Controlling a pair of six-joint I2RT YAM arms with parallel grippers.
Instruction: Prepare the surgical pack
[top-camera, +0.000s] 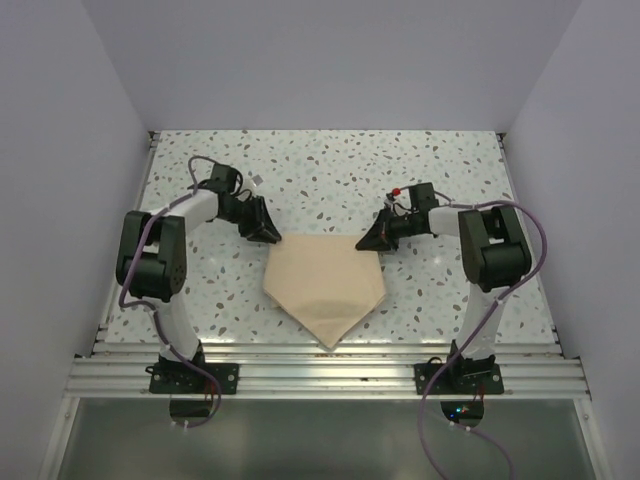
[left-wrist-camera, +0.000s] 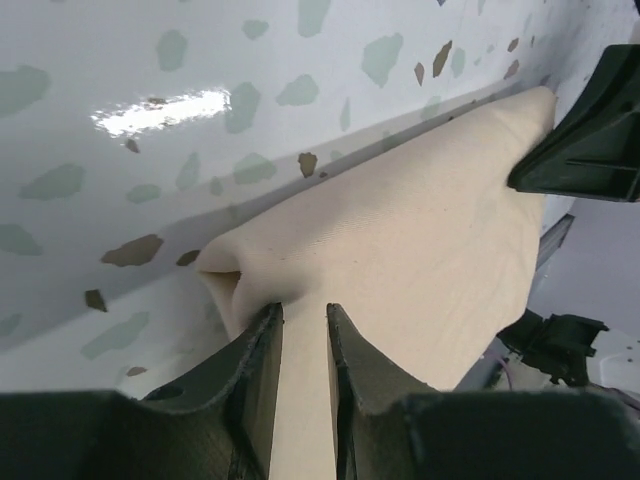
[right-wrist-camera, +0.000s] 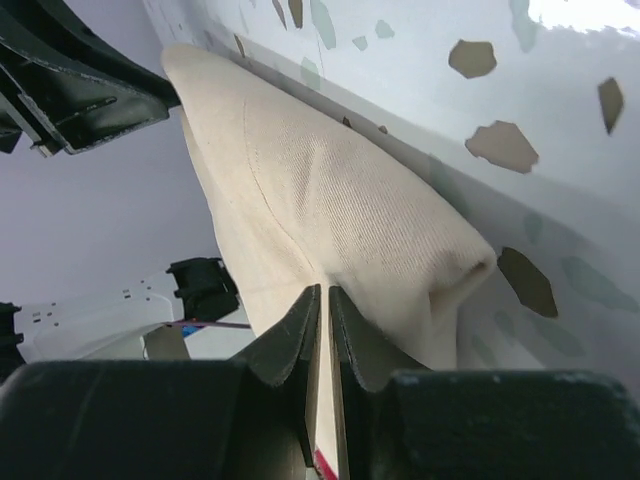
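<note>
Left gripper (top-camera: 264, 232) is part open at the far-left corner of the tan cloth (top-camera: 325, 285), with no fabric pinched between its fingers. The right gripper (top-camera: 373, 240) is clamped on the far-right corner (jaws almost together, only thin cloth between). The cloth lies folded on the table (top-camera: 330, 180), its straight far edge running from one gripper to the other and its point towards the arm bases. Each arm is at its nearer corner, so the next fold probably needs both drawing evenly towards that point.
</note>
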